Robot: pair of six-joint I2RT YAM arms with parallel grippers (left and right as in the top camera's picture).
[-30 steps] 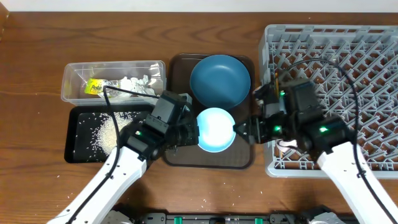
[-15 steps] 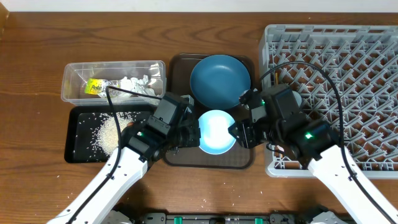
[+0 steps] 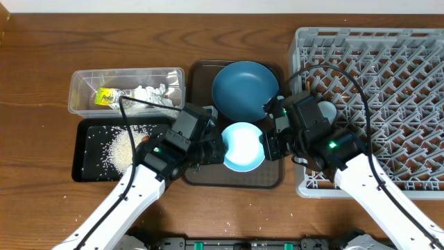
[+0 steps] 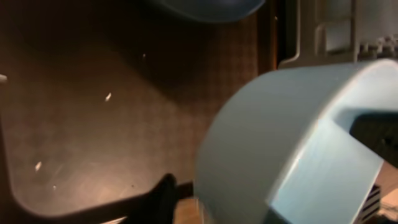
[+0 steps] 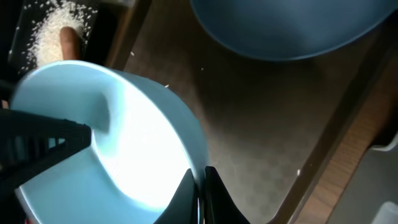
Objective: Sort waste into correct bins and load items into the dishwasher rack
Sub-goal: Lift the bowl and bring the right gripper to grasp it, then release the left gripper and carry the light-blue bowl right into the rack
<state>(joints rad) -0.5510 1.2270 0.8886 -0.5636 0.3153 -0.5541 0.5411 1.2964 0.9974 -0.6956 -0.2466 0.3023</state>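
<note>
Right wrist: right pincer (image 5: 199, 179) clenched on rim of light-blue bowl (image 5: 127, 146), which spreads leftward.

Overhead is bright and sharp; wrist views dim, glare inside the light-blue bowl (image 5: 137, 155).

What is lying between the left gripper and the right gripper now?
The light-blue bowl, its rim pinched by the right gripper; the overhead view shows it.

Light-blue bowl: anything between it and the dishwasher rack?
Nothing loose in the gap. The bowl, held by the right gripper, only has to clear the brown tray's rim and the rack's near wall. A small cup sits just inside.
</note>
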